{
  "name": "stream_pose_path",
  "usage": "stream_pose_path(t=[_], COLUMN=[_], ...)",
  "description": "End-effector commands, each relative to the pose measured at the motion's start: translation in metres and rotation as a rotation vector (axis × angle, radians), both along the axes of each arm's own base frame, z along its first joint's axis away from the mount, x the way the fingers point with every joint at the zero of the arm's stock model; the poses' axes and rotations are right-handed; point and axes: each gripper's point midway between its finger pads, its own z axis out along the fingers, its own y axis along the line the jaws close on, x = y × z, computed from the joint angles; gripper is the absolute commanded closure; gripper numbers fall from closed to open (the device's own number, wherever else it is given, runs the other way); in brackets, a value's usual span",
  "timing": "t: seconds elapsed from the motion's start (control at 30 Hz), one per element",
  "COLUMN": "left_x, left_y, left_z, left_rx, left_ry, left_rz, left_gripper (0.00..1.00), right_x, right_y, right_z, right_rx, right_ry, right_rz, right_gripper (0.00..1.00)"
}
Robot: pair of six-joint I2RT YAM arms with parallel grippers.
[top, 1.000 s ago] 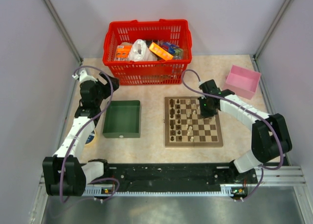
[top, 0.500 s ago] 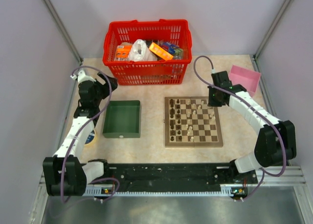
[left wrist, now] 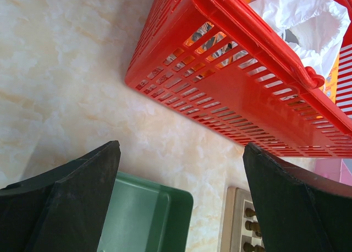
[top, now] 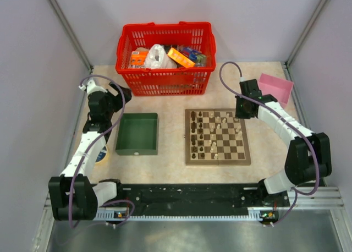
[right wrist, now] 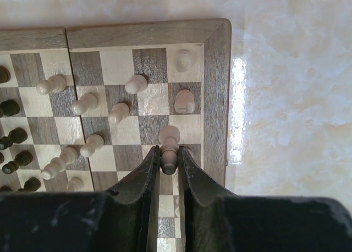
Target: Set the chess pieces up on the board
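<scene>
From above, a square wooden chessboard (top: 218,162) with light and dark brown squares and a tan rim lies right of centre on a beige marbled tabletop (top: 170,169). Small wooden chess pieces (top: 212,132), some pale tan and some dark brown, crowd its left and far squares.

The right gripper (top: 238,114) hovers at the board's far right corner. In the right wrist view its black fingers (right wrist: 149,169) are almost closed, pinching one pale tan wooden chess piece (right wrist: 169,144) by its sides, over squares close to the rim. Whether its base touches the board cannot be told.

The pinch is narrow on a small rounded piece, so it may slip or twist and land tilted or straddling two squares. Another pale piece (right wrist: 185,101) stands just beside it, and the fingers could knock it over as they lower or spread. With the rim so near, a dropped piece might roll off onto the tabletop.

The left gripper (left wrist: 180,147) is spread wide and holds nothing. It hangs between a red slotted plastic basket (left wrist: 231,92) and a green tray (left wrist: 148,219), well apart from the board, and looks unlikely to interfere.

No writing or brand is readable. The packets in the basket show only bright colours.
</scene>
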Motion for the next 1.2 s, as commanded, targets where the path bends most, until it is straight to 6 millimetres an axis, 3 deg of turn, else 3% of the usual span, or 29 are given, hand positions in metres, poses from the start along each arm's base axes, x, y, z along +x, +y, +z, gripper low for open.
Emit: stream_pose_path(t=[0.0, 1.17], left_x=[0.003, 0.002], left_y=[0.002, 0.0], left_z=[0.013, 0.019], left_rx=[-0.002, 0.017], left_ry=[-0.057, -0.076], left_rz=[0.001, -0.016], left_gripper=[0.01, 0.01], right_x=[0.007, 0.001], right_y=[-0.004, -0.012], right_z=[-0.008, -0.041], right_rx=[-0.015, -0.054], right_ry=[-0.008, 0.096], right_rz=[-0.007, -0.018], right_gripper=[0.89, 0.88])
